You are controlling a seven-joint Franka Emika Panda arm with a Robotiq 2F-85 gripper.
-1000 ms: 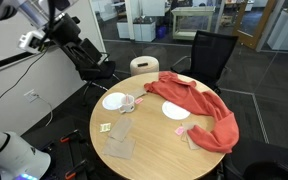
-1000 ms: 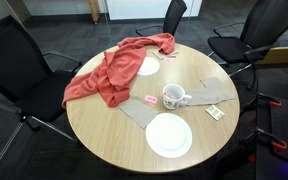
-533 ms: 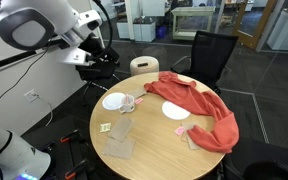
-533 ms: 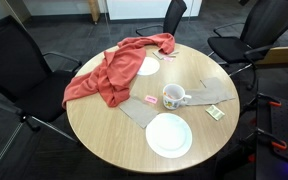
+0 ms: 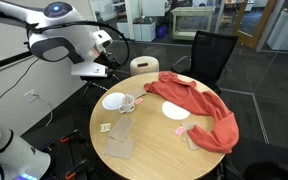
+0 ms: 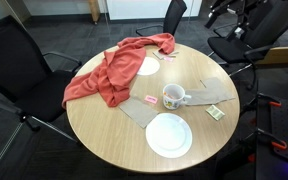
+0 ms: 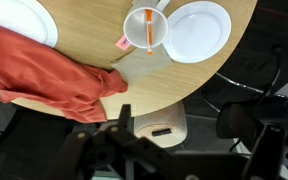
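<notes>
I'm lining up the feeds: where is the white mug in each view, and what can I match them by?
In an exterior view: mug left of centre on the table, beside a white plate.
In an exterior view: mug right of the table's centre.
Wrist view: mug at top centre, seen from above.
Shared landmark: the red cloth.

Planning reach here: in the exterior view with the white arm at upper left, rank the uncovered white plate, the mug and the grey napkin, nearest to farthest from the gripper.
Measured from the gripper at upper left:
1. The white plate, on the left side, closest below it.
2. The mug, right beside that plate, toward the middle.
3. The grey napkin, down at the front edge.
</notes>
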